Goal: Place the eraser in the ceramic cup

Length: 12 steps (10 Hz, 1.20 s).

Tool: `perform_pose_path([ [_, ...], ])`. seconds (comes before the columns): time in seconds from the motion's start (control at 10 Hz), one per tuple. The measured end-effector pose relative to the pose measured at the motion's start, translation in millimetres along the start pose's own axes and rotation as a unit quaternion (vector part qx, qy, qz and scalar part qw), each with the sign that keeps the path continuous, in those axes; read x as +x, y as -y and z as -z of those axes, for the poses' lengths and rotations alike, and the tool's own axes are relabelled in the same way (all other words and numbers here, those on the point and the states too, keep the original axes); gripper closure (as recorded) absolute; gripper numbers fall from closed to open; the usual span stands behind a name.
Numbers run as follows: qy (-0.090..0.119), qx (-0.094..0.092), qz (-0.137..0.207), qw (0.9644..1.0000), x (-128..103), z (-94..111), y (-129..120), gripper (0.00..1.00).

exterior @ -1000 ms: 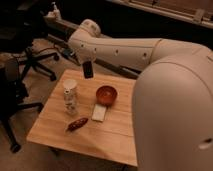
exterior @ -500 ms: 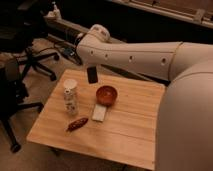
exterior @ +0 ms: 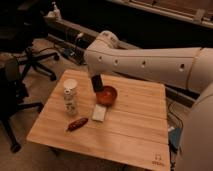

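My gripper (exterior: 95,76) hangs below the big white arm at the table's back middle and is shut on the eraser (exterior: 96,84), a flat black block held upright in the air. The eraser's lower end is just left of the red bowl (exterior: 108,96). The ceramic cup (exterior: 70,98), tall and white with dark markings, stands upright on the wooden table (exterior: 130,132), to the left of and a little below the eraser. The fingers themselves are mostly hidden by the arm and the eraser.
A white flat pad (exterior: 99,113) lies in front of the bowl. A small red pepper-like item (exterior: 77,124) lies near the cup's front. Black office chairs (exterior: 30,60) stand left of the table. A dark counter with cables runs along the back.
The arm has swung right with the eraser, from above the table's back left edge to beside the red bowl. The view has not shifted. Things on the table have not moved.
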Motion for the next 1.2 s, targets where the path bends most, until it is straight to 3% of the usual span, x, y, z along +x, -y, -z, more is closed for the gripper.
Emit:
perform_pose_path([
  [0.3, -0.036, -0.025, 0.049, 0.9978, 24.1, 2.4, 25.3, 1.0],
  [0.6, -0.063, -0.03, 0.062, 0.9956, 37.5, 9.2, 48.1, 1.0],
  [1.2, -0.064, -0.031, 0.063, 0.9955, 37.6, 8.4, 46.7, 1.0],
])
